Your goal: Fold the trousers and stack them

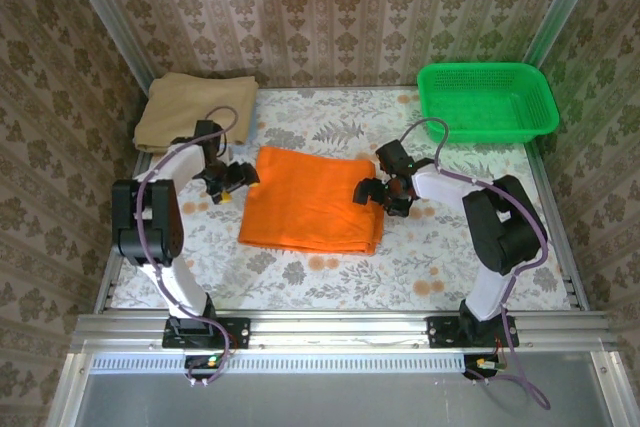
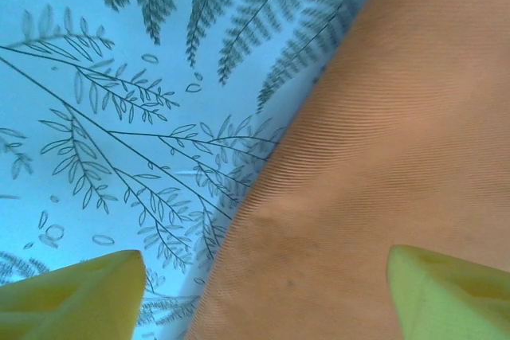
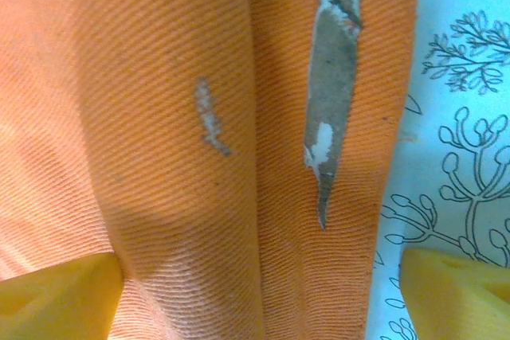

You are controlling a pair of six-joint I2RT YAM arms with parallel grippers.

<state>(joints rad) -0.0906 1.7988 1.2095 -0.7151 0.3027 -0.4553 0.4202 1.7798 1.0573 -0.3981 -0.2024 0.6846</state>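
Trousers (image 1: 312,199) lie in the middle of the desk (image 1: 330,277), folded to a flat rectangle, slightly skewed. Left hand (image 1: 228,183) is at their left edge, right hand (image 1: 385,192) at their right edge. Both are released, jaws wide, nothing held.

Left wrist view: one pad (image 2: 72,292) is over bare desk, the other pad (image 2: 450,296) over fabric, so the edge runs between them. Right wrist view shows the same straddle, with stacked layer edges and a grey patch (image 3: 331,93) between the pads; can't tell what the patch is.

My read: the fold looks done and the step in hand is a two-sided pickup for stacking, probably onto the tan cloth (image 1: 195,109) back left. Basket (image 1: 487,102) back right looks irrelevant.

To do it well:
- Get the outer pad down to desk level so it slides under all layers. The right side shows at least two separate edges; miss the lower one and the fold opens.
- Close both hands together, lift level, keep light tension across.
- Go slow, since soft fabric likely sags in the middle.
- Land square on the pile, let go only after contact.
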